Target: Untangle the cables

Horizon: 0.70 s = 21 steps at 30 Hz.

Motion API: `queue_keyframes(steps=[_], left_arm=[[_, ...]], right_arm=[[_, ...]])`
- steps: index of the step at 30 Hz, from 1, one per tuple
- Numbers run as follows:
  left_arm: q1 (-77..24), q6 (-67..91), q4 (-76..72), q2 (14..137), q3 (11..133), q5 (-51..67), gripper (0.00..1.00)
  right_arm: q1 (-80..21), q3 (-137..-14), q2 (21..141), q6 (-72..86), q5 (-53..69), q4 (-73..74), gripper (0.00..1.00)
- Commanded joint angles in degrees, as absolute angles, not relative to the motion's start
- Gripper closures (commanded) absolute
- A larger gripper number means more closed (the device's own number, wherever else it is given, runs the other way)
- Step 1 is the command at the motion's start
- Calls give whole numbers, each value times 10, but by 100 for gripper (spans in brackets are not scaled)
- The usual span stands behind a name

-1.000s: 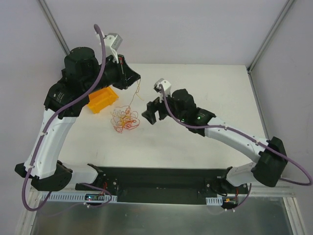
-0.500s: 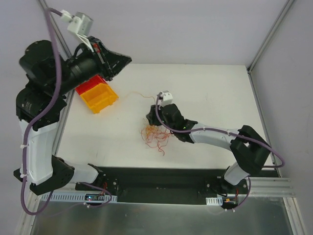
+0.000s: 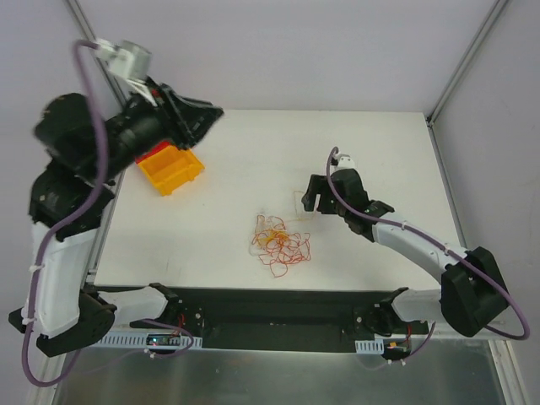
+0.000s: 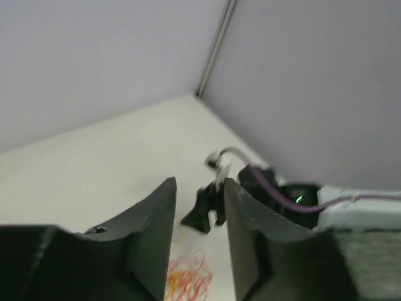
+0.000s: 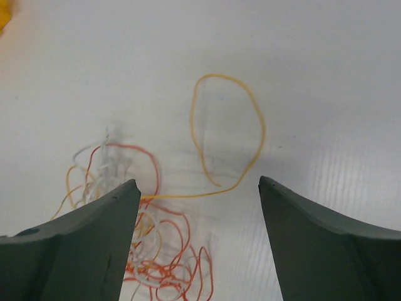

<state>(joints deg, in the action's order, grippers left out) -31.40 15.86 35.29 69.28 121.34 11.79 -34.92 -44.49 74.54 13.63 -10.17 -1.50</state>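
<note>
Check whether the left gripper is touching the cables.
Apart. The top external view shows the left gripper by the orange bin at the back left, with a wide stretch of table between it and the cables lying mid-table.

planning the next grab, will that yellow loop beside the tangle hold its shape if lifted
Probably floppy: the yellow loop is hair-thin and lies in a loose curve. Likely light, yet pulling it may drag the tangle, since its tail runs into it.
</note>
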Motion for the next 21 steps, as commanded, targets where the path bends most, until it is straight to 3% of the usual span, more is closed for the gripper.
queue_keyframes(steps=[1, 3, 5, 11, 17, 21], left_arm=[[-309, 167, 368, 672, 1002, 167, 51], [-309, 189, 356, 651, 893, 173, 38], [-309, 205, 333, 636, 793, 192, 36], [-310, 279, 167, 620, 522, 266, 48], [-319, 318, 47, 685, 437, 301, 37], [-328, 314, 29, 749, 440, 302, 37]], right_arm=[[-351, -490, 714, 91, 76, 96, 20], [-351, -480, 712, 98, 136, 111, 20], [-352, -459, 713, 106, 198, 89, 26], [-415, -423, 735, 114, 251, 13, 35], [-438, -436, 769, 113, 194, -14, 43], [-440, -446, 805, 116, 170, -18, 45]])
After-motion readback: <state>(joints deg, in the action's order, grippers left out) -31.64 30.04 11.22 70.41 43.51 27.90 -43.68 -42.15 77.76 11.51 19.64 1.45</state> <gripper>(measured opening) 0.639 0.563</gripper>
